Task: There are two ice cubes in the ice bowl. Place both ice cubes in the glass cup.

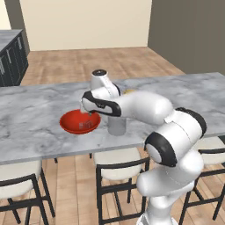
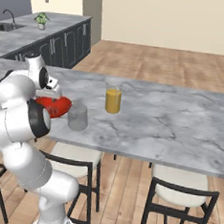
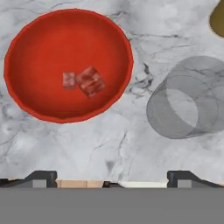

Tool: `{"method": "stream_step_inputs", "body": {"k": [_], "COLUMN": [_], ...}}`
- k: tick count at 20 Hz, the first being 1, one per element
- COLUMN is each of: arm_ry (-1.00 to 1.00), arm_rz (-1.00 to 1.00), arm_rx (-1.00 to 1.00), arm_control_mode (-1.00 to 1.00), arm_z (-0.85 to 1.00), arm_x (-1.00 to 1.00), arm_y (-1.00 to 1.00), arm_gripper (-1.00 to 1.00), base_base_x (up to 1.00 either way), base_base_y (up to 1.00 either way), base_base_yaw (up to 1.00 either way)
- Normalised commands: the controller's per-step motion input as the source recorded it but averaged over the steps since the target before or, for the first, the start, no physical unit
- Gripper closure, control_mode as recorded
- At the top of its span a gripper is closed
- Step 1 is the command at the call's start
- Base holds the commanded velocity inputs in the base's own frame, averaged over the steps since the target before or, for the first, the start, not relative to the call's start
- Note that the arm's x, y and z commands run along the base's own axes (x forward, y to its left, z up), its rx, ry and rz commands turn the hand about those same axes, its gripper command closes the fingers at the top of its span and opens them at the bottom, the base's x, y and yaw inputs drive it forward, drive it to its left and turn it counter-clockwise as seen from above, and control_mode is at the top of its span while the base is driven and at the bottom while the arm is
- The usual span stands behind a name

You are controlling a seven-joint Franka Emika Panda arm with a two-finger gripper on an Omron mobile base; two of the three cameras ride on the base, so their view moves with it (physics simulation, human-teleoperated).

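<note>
Ice cubes touch mid-bowl; bare marble separates glass cup; end effector spread.

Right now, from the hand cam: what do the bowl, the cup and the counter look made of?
Ice bowl: glossy red, opaque, probably glazed ceramic or plastic; can't tell which. Glass cup: clear greyish glass, counter veins show through its wall. Counter: grey-veined marble look, smooth finish. Ice cubes: translucent, tinted red by the bowl beneath.

Two ice cubes, one ice bowl, one glass cup, one yellow-orange cup.
</note>
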Motion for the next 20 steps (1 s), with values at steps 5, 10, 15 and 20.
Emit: {"method": "stream_step_inputs", "body": {"k": [5,10,15,20], "arm_ry": [0.1,0.08,0.05,0.0], "arm_rz": [0.2,0.19,0.13,0.05], "arm_rx": [-0.06,-0.11,-0.07,-0.05], "arm_control_mode": [-1.0,-1.0,-1.0,-1.0], "arm_z": [-0.4,-0.36,-0.48,-0.34], "arm_x": [0.19,0.25,0.36,0.56], "arm_y": [0.16,0.2,0.1,0.07], "arm_gripper": [-1.0,-1.0,-1.0,-1.0], "base_base_x": [0.0,0.0,0.0,0.0], "base_base_y": [0.0,0.0,0.0,0.0], "base_base_yaw": [0.0,0.0,0.0,0.0]}}
